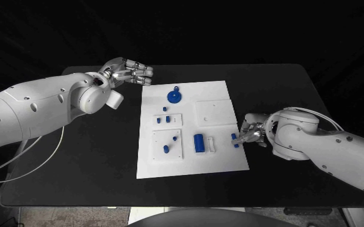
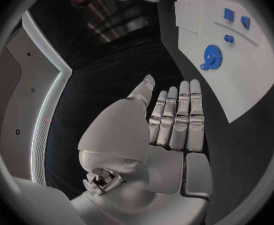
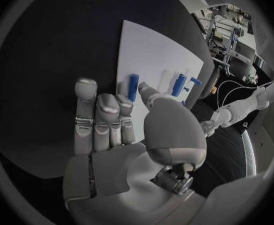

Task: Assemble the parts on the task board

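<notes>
The white task board (image 1: 220, 93) lies mid-table. On it are a blue gear (image 1: 175, 97), small blue pieces (image 1: 163, 119) on a raised plate, a blue cylinder (image 1: 199, 142) and a blue peg (image 1: 234, 138) by the right edge. My right hand (image 1: 252, 131) sits at that edge, and its thumb and a finger are on either side of the blue peg (image 3: 133, 86), not yet gripping it. My left hand (image 1: 129, 72) hovers off the board's back left corner with its fingers straight and nothing in it. The left wrist view shows the left hand (image 2: 174, 117) apart from the gear (image 2: 211, 57).
A second raised plate (image 1: 168, 145) at the board's front left carries two blue pieces. A bare square plate (image 1: 213, 112) sits right of centre, and a small white slot piece (image 1: 212, 144) stands beside the cylinder. Black tabletop (image 1: 91, 153) surrounds the board.
</notes>
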Available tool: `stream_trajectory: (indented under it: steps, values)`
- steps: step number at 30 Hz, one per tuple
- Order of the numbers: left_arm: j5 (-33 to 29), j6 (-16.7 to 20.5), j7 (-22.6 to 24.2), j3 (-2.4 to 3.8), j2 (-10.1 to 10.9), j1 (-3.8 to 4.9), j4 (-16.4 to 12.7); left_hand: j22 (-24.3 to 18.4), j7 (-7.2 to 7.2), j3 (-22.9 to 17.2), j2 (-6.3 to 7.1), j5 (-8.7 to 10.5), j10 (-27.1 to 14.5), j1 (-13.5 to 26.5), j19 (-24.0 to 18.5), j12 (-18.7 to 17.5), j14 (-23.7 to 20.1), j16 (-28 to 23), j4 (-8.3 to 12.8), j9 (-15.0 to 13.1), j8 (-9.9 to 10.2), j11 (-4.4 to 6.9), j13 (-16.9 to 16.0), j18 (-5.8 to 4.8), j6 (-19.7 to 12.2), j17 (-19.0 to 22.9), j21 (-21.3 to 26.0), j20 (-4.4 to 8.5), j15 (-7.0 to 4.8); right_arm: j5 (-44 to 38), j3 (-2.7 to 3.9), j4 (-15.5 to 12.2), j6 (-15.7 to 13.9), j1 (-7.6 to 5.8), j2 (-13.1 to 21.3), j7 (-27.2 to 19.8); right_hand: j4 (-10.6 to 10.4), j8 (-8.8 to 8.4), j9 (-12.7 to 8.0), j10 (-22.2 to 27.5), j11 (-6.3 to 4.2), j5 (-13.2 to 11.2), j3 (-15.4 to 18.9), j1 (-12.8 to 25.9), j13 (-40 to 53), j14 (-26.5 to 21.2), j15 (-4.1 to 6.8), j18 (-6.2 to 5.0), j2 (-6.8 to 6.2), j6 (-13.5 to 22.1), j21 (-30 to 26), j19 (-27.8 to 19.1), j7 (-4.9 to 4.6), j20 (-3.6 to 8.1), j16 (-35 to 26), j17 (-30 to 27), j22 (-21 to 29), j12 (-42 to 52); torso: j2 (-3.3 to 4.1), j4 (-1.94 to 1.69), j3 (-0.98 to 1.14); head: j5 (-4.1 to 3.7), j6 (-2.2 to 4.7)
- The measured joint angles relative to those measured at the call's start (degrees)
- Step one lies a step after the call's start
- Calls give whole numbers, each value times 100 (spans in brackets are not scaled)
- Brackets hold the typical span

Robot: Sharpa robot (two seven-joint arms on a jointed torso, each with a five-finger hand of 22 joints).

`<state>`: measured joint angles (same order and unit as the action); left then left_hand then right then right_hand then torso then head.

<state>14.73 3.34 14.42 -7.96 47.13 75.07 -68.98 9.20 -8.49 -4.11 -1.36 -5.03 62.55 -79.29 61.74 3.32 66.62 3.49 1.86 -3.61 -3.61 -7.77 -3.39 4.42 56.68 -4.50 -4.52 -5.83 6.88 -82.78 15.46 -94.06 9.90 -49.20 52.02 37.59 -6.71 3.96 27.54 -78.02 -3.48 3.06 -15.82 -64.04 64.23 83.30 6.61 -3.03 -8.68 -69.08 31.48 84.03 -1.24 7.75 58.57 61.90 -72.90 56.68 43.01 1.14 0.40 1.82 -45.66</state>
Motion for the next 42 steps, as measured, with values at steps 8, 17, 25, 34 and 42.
stream_trajectory:
  steps: [8,17,25,34,42]
  values:
    - [-2,1,0,0,-1,0,1,-6,0,0,0,0,0,0,21,0,0,0,0,0,0,0,0,0,0,1,0,-21,0,-100,2,0,-7,38,-127,2,0,13,-11,0,0,0,0,0,-18,0,0,0,0,-33,0,0,17,0,0,-1,0,-23,0,-2,1,9,-9]
    - [-3,-6,-7,0,-3,0,4,-13,0,0,0,0,0,0,21,0,0,0,0,0,0,0,0,0,0,1,0,-21,0,-310,-29,51,-40,55,-288,5,205,2,31,-21,-20,0,-37,-78,-26,0,0,0,79,-119,0,0,22,0,0,-1,-5,-23,0,-5,0,21,-22]
    - [-4,-7,-23,0,-1,0,8,-24,-69,16,0,0,0,0,21,0,0,0,-16,0,0,0,0,0,-131,1,0,-21,0,-761,-153,111,-160,68,-433,35,507,3,2150,-21,-20,-3,-225,-183,-26,0,0,0,103,-122,-37,0,30,0,-35,-37,-1,-59,0,-7,-4,46,-35]
    - [-4,-7,-47,0,-7,0,10,-35,-69,32,0,0,-35,0,21,0,0,0,0,3,0,-35,0,0,-219,-3,0,-21,0,-1273,-282,112,-352,2,-580,36,902,-53,2150,67,67,-59,-597,-268,-89,9,-52,0,-12,78,-138,-11,-40,-13,-95,-92,37,-141,-1,-9,-5,52,-35]
    - [-4,-6,-59,0,-9,0,12,-37,-79,32,0,0,-42,0,20,0,0,0,0,6,0,-42,0,0,-228,-5,0,-20,0,-1439,-313,107,-410,-4,-621,-1,1235,-53,2150,105,104,-40,-834,-144,-182,12,-89,0,113,175,-154,1,-82,-61,-123,-137,49,-170,-3,-7,-4,44,-20]
